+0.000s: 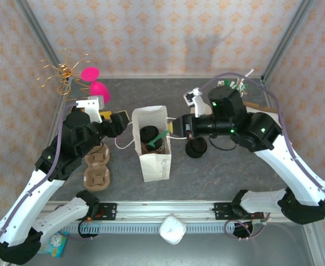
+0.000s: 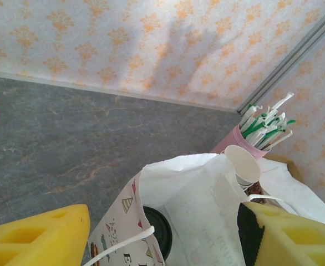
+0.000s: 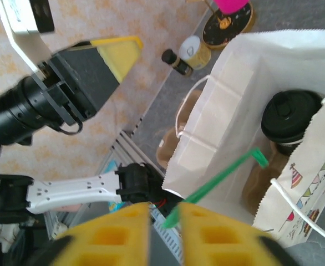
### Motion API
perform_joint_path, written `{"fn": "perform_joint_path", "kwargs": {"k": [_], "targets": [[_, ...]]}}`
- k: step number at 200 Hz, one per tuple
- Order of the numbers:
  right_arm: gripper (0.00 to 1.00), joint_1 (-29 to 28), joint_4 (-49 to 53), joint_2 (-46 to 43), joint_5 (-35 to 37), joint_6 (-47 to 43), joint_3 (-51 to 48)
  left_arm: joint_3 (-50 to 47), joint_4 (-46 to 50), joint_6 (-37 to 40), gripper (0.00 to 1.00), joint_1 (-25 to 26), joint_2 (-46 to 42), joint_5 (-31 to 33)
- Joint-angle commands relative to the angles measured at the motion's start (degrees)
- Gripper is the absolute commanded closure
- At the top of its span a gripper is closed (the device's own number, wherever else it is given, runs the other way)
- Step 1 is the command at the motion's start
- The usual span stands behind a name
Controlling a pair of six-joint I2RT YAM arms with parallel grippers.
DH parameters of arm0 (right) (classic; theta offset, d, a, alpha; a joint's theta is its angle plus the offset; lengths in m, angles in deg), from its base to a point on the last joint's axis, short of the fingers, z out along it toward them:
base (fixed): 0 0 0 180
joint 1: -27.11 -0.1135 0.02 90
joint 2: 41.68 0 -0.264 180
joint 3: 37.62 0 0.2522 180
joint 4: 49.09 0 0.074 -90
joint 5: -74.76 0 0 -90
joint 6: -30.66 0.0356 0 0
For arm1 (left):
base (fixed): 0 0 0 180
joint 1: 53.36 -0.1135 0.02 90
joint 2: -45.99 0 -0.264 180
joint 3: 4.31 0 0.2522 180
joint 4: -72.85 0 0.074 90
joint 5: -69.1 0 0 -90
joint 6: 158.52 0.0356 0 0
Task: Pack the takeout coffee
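Observation:
The takeout coffee [image 1: 148, 134], a cream cup with a black lid [image 3: 290, 116], stands inside the open white paper bag [image 1: 157, 163] at mid-table. A green stir stick [image 3: 223, 180] leans out of the bag. Its upper end lies loose in the narrow gap between the yellow fingers of my right gripper [image 3: 163, 213], which is open at the bag's right rim [image 1: 175, 127]. My left gripper [image 1: 118, 118] hovers open at the bag's left rim. In the left wrist view its fingers [image 2: 35, 238] stand wide apart around the bag's mouth [image 2: 207, 188], with the lid [image 2: 158, 230] below.
A pile of black lids [image 1: 196, 148] lies right of the bag, and a brown cardboard cup carrier [image 1: 97, 166] lies to its left. A stack of lidless cups [image 2: 243, 164] and a pink holder of straws [image 2: 262, 130] stand at the back right. Pink ornaments [image 1: 96, 83] stand at the back left.

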Motion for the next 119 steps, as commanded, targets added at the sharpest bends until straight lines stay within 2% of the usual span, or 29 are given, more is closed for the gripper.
{"fn": "perform_joint_path", "kwargs": {"k": [1, 28, 45, 70, 100, 119], "targets": [[0.62, -1.09, -0.85, 3.89, 2.96, -1.39, 4.30, -0.23, -1.00, 1.74, 0.28, 0.16, 0.84, -0.74], [0.46, -0.22, 2.21, 7.46, 12.01, -2.60, 11.70, 0.89, -1.53, 1.25, 0.27, 0.14, 2.47, -2.88], [0.40, 3.56, 3.88, 8.37, 16.20, -1.69, 14.14, 2.26, -1.55, 0.88, 0.28, 0.36, 3.75, -4.00], [0.36, 18.45, 3.85, 5.57, 21.29, -0.17, 8.76, 3.29, -2.93, 1.67, 0.28, 0.96, 5.00, -4.60], [0.33, 36.63, -0.61, -1.07, 22.08, 1.45, -3.74, 5.20, -2.46, 4.41, 0.27, 1.11, 7.53, -4.80], [0.30, 48.01, -1.04, -2.06, 21.55, 2.27, -11.25, 6.41, -1.76, 6.53, 0.26, 1.28, 8.75, -5.31]]}}
